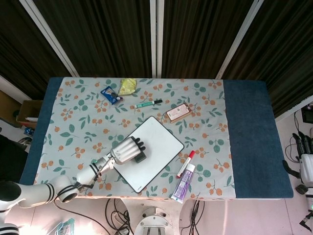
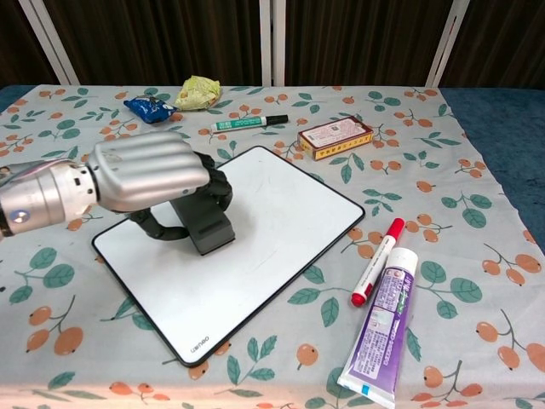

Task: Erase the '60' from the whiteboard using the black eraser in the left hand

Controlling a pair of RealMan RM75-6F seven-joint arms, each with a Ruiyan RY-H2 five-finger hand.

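Observation:
My left hand [image 1: 126, 150] [image 2: 149, 177] grips the black eraser [image 1: 140, 157] [image 2: 204, 227] and presses it flat on the whiteboard [image 1: 159, 142] [image 2: 281, 223], over the board's left part. The board lies tilted on the floral cloth and its surface looks white and blank; no '60' shows on it in either view. My fingers wrap over the eraser's top, hiding most of it. My right hand [image 1: 304, 149] hangs off the table at the far right of the head view, fingers open, holding nothing that I can see.
Beside the board's right edge lie a red marker [image 2: 378, 261] and a purple tube [image 2: 381, 325]. Behind it are a green marker [image 2: 248, 123], an orange box [image 2: 335, 137], a blue packet [image 2: 149, 108] and a yellow wrapper [image 2: 197, 91].

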